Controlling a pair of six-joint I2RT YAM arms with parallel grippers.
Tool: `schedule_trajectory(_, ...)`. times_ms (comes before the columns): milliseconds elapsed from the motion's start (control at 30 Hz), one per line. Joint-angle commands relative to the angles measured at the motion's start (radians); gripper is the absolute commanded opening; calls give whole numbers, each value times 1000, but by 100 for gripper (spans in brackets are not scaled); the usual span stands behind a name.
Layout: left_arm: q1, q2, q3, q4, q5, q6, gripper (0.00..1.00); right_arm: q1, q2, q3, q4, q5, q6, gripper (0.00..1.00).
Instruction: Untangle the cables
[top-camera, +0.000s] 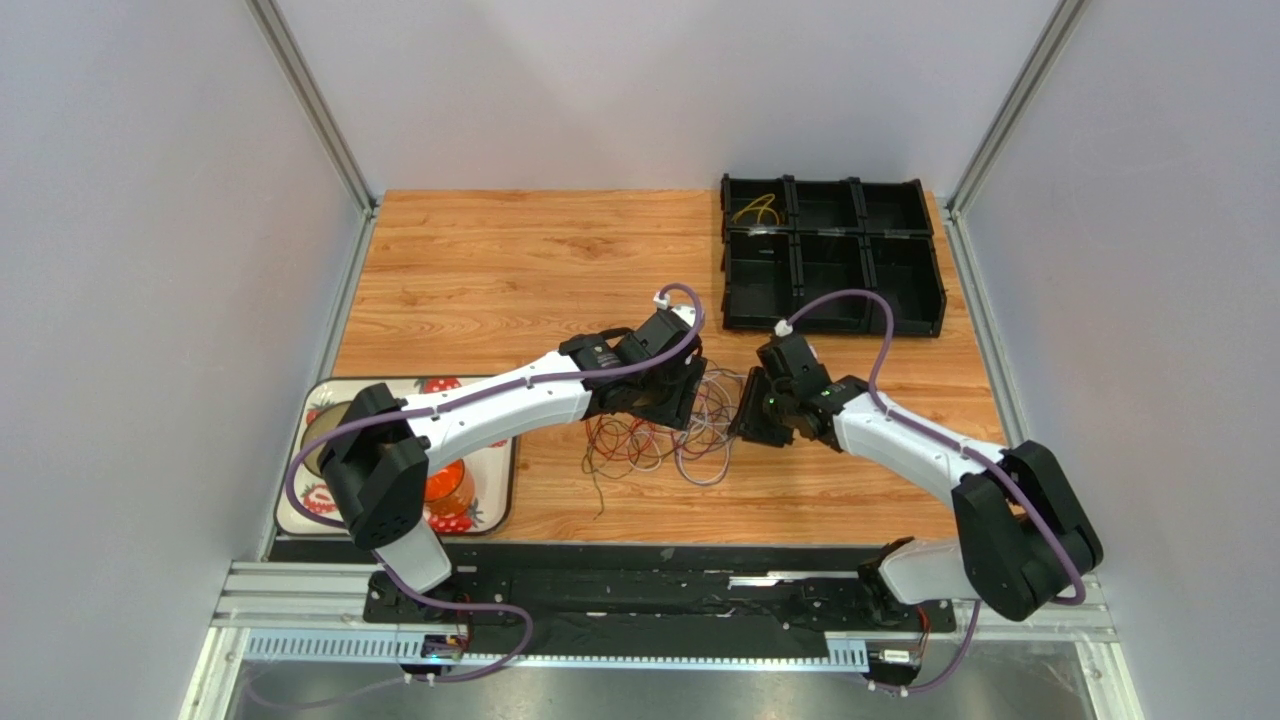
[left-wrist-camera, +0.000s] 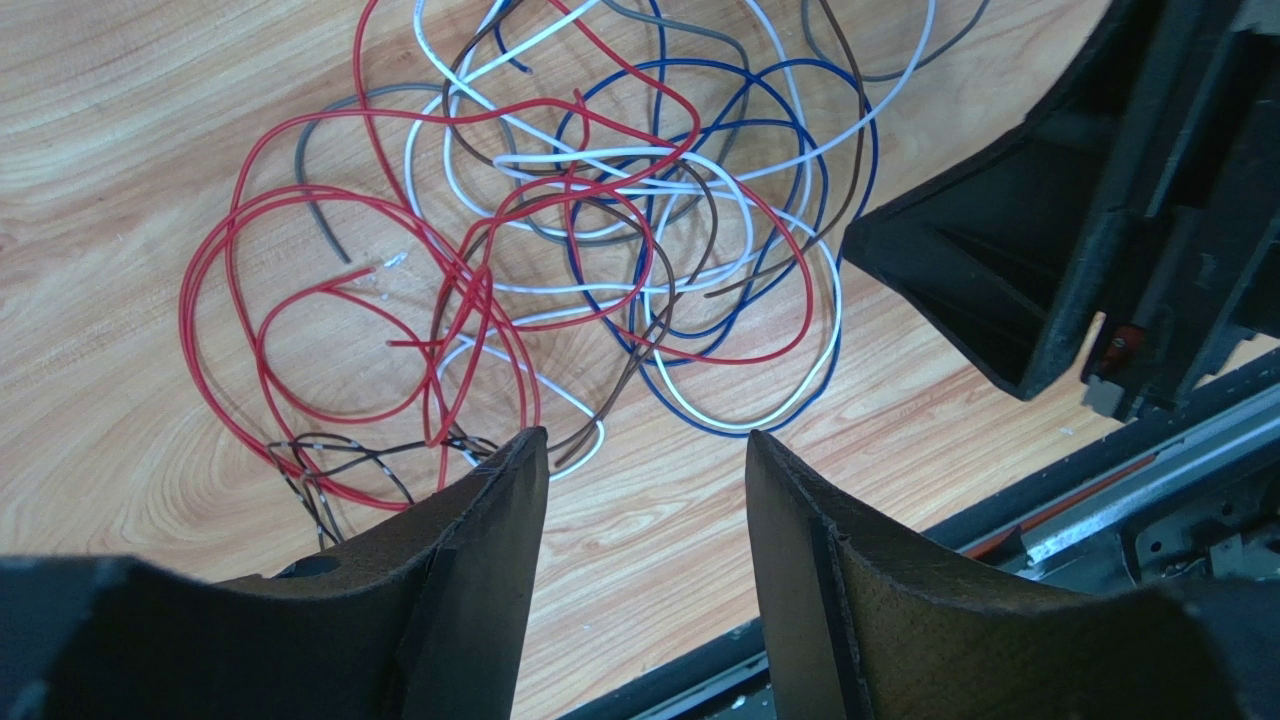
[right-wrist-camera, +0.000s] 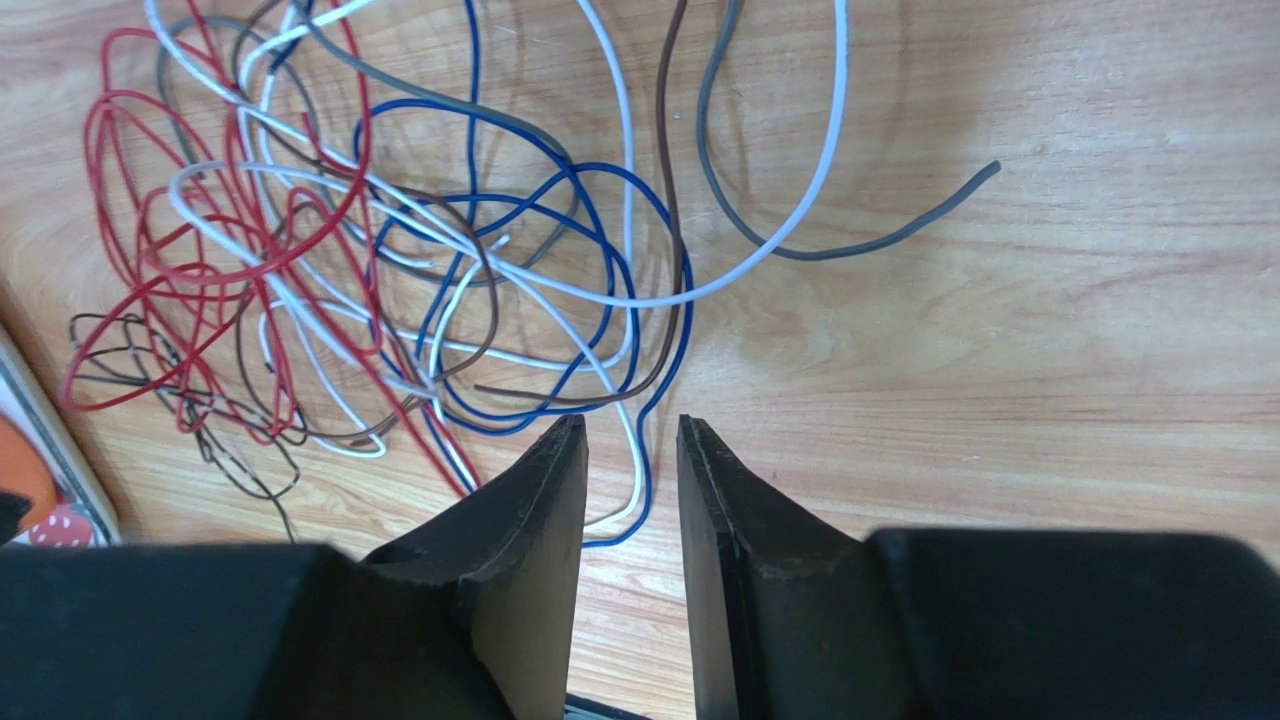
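Cables (top-camera: 661, 446) heaped at bench (top-camera: 496, 255) centre: 9 o'clock of right hand (right-wrist-camera: 630, 423), 6 o'clock of left hand (left-wrist-camera: 643, 443). Right hand narrowly apart, blue loop (right-wrist-camera: 687, 323) between tips, unclamped. Left hand wide apart, empty. Best: pinch blue only, draw slowly toward 3 o'clock, left pins heap.

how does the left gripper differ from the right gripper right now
The left gripper has its jaws spread wide; the right gripper's jaws stand much closer together. Between the left gripper's fingers only bare table shows, with the cables lying just past its tips. A loop of blue cable runs down into the right gripper's gap. Both are black, open, low over the same tangle, and clamped on nothing.
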Motion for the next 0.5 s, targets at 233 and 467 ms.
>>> schedule_trajectory(233, 0, -35, -23, 20, 4, -3, 59, 4, 90, 27, 53, -8, 23, 28)
schedule_trajectory(467, 0, -28, -26, 23, 7, -6, 59, 5, 90, 17, 54, 0, 19, 24)
